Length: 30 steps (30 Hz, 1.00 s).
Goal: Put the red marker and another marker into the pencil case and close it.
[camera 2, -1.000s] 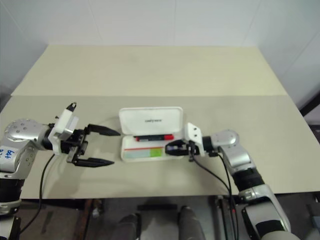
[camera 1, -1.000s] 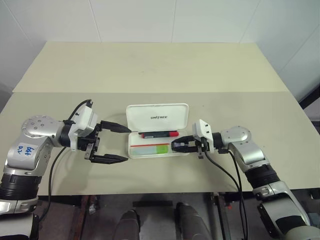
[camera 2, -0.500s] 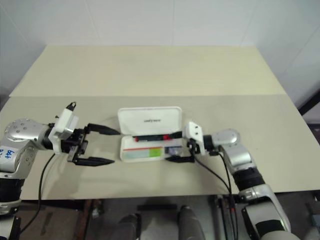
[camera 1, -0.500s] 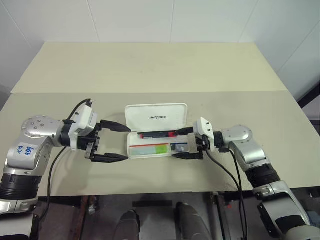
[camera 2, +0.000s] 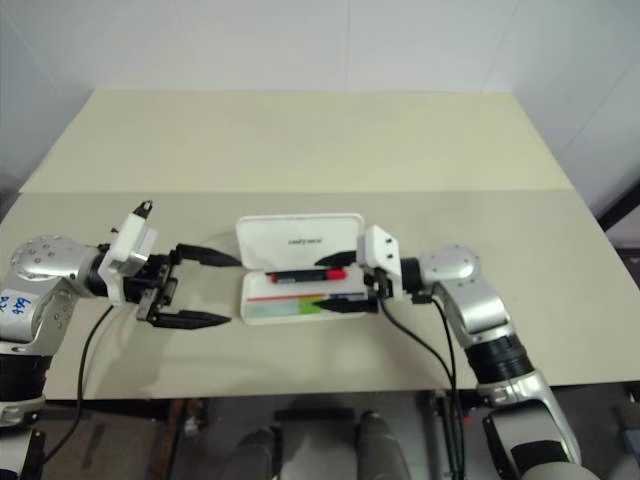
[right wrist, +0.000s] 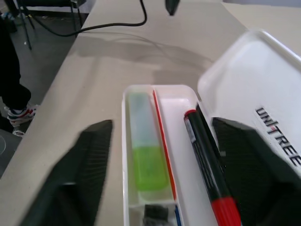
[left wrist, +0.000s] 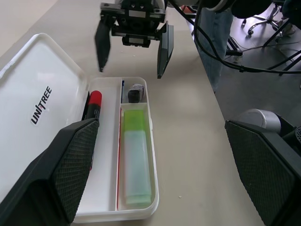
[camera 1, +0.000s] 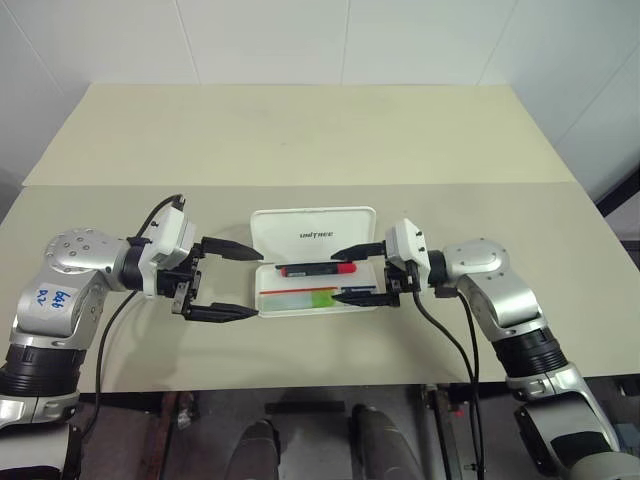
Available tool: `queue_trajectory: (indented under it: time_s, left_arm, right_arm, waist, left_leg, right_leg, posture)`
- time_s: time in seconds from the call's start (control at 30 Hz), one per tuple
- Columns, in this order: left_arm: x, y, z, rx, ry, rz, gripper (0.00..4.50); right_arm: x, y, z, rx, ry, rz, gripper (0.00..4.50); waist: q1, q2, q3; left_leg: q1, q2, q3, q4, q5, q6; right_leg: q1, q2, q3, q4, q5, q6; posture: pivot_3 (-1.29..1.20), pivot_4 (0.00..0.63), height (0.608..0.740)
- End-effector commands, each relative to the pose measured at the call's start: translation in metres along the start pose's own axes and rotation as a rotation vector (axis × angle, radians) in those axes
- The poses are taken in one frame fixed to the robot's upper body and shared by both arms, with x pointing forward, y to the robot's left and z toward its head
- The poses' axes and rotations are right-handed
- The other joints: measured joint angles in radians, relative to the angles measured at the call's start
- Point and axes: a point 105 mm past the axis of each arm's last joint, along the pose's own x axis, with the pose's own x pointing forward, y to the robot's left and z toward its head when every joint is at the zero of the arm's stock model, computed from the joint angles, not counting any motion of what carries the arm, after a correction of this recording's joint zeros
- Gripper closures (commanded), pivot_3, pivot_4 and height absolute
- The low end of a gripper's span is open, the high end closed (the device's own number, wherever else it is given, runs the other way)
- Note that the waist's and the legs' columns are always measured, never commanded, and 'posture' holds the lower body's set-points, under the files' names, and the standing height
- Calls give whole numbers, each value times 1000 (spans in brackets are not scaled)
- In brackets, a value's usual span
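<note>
1. The case (camera 1: 315, 275) lies open on the table (camera 1: 300, 140), lid upright; the red marker (camera 1: 318, 269) and the highlighter (camera 1: 300, 297) already lie inside.
2. I judge the case light, stiff and slick; best to push the lid's top edge down rather than pinch it.
3. The left gripper (camera 1: 228, 281) hangs wide open just beside the case, empty.
4. The right gripper (camera 1: 352, 273), shut low in the case a second ago, is now raised, jaws apart and empty, over the case's end.
</note>
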Motion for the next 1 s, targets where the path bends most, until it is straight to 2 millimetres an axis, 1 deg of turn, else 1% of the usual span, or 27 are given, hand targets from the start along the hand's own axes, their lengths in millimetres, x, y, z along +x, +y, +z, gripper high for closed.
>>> queue_trajectory:
  time_s: [0.03, 0.07, 0.1, 0.17, 0.2, 0.23, 0.63, 0.77, 0.93, 1.0]
  left_arm:
    - [-1, 1, 8, 40, -17, 2, 0]
    - [-1, 1, 8, 39, -17, 2, 0]
    - [-1, 1, 9, 39, -18, 1, 0]
    - [0, 1, 9, 39, -18, 1, 0]
    - [0, 1, 9, 39, -18, 1, 0]
    - [0, 1, 8, 39, -16, 2, 0]
    - [2, 0, 7, 41, -10, 3, 0]
    - [1, 0, 7, 43, -7, 3, 0]
    - [2, 0, 8, 43, -7, 2, 0]
    - [2, 0, 8, 42, -8, 2, 0]
  right_arm:
    - [7, 4, 3, -46, 9, 35, 2458]
    - [8, 4, 3, -55, 16, 44, 2777]
    - [9, 4, 3, -60, 20, 50, 3222]
    - [11, 4, 2, -73, 35, 57, 3922]
    - [11, 4, 1, -77, 40, 59, 4397]
    - [12, 5, -1, -87, 58, 70, 4483]
    - [10, 9, -14, -106, 144, 111, 4483]
    - [4, 11, -21, -100, 179, 118, 4483]
    - [2, 11, -24, -97, 195, 118, 4483]
    - [1, 11, -28, -95, 211, 116, 4483]
  waist:
    - [0, 0, 0]
    - [0, 0, 0]
    - [0, 0, 0]
    - [-1, 0, 0]
    - [-1, 0, 0]
    - [0, 0, 0]
    - [0, 0, 0]
    - [0, 0, 0]
    - [-1, 0, 0]
    - [-1, 0, 0]
  left_leg:
    - [0, 0, 0, 0, 0, 0]
    - [0, 0, 0, 0, 0, 0]
    - [0, 0, 0, 0, 0, 0]
    - [0, 0, 0, 0, 0, 0]
    - [0, 0, 0, 0, 0, 0]
    - [0, 0, 0, 0, 0, 0]
    - [0, 0, 0, 0, 0, 0]
    - [0, 0, 0, 0, 0, 0]
    - [0, 0, 0, 0, 0, 0]
    - [0, 0, 0, 0, 0, 0]
  right_leg:
    - [0, 0, 0, 0, 0, 0]
    - [0, 0, 0, 0, 0, 0]
    - [0, 0, 0, 0, 0, 0]
    - [0, 0, 0, 0, 0, 0]
    - [0, 0, 0, 0, 0, 0]
    - [0, 0, 0, 0, 0, 0]
    - [0, 0, 0, 0, 0, 0]
    - [0, 0, 0, 0, 0, 0]
    - [0, 0, 0, 0, 0, 0]
    - [0, 0, 0, 0, 0, 0]
  posture:
    - [0, 150, 740]
    - [0, 150, 740]
    - [0, 150, 740]
    - [0, 150, 740]
    - [0, 150, 740]
    - [0, 150, 740]
    - [0, 150, 740]
    - [0, 150, 740]
    - [0, 150, 740]
    - [0, 150, 740]
